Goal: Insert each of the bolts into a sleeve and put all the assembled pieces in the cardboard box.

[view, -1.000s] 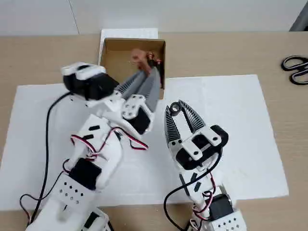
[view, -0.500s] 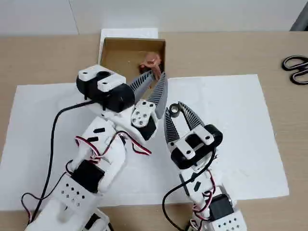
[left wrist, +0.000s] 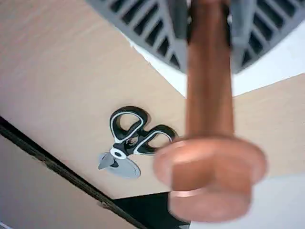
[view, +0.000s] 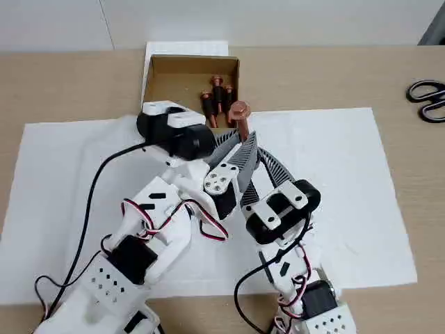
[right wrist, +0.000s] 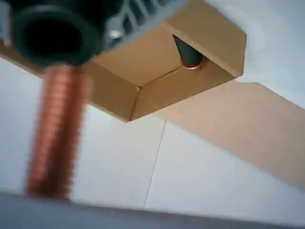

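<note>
Overhead, left tool (view: 243,136) gripping bolt (view: 240,115) probably hides sleeve (right wrist: 52,33).

Just off the near right corner of the cardboard box (view: 174,83) it is tight. My left gripper (view: 241,139) pinches a bolt (view: 239,111) upright there, and my right gripper (view: 259,163), clamped on a black sleeve (right wrist: 57,31), sits close beneath it, leaving no gap to pass between them. My left arm (view: 170,132) overhangs the box's near wall. Inside the box the assembled pieces (view: 215,99) crowd the right side; another lies in the near left corner, hidden from above under my left gripper. Right of the box the white paper (view: 334,174) lies free, with scissors (view: 425,99) well beyond on the table (view: 334,76).
</note>
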